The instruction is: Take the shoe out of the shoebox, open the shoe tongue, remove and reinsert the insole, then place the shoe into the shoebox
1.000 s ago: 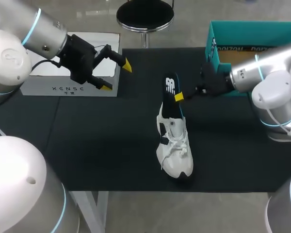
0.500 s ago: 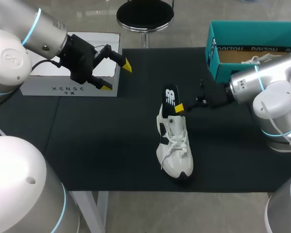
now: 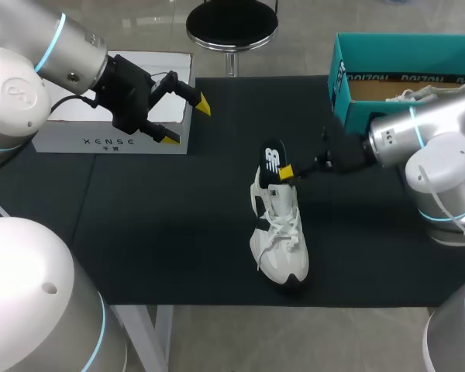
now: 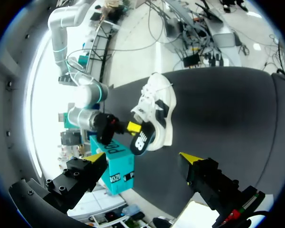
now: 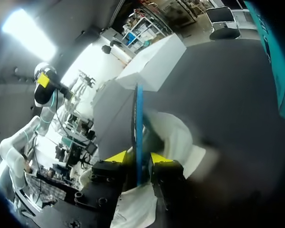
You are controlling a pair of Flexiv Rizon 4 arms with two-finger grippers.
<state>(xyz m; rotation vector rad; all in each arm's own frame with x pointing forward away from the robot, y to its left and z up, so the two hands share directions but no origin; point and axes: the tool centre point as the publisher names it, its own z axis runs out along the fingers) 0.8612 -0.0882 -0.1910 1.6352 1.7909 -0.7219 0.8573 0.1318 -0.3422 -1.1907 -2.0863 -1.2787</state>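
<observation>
A white shoe (image 3: 279, 240) lies on the black mat, toe toward the front edge. A black insole (image 3: 272, 159) with a blue edge stands upright in the shoe's opening, heel end up. My right gripper (image 3: 287, 172) is at the insole's side. In the right wrist view the thin insole (image 5: 138, 123) runs between the yellow fingertips with a small gap on each side, so the gripper (image 5: 138, 159) is open. My left gripper (image 3: 186, 120) hangs open and empty over the mat's far left. From there it sees the shoe (image 4: 156, 107) and insole (image 4: 141, 140).
The teal shoebox (image 3: 356, 85) stands at the back right with a second white shoe (image 3: 409, 95) inside. A white box (image 3: 112, 139) sits at the back left, under my left gripper. Bare mat lies left of the shoe.
The insole has sunk lower into the shoe, with the right gripper following it down. The right fingers have parted from the insole. The left arm has not moved.
</observation>
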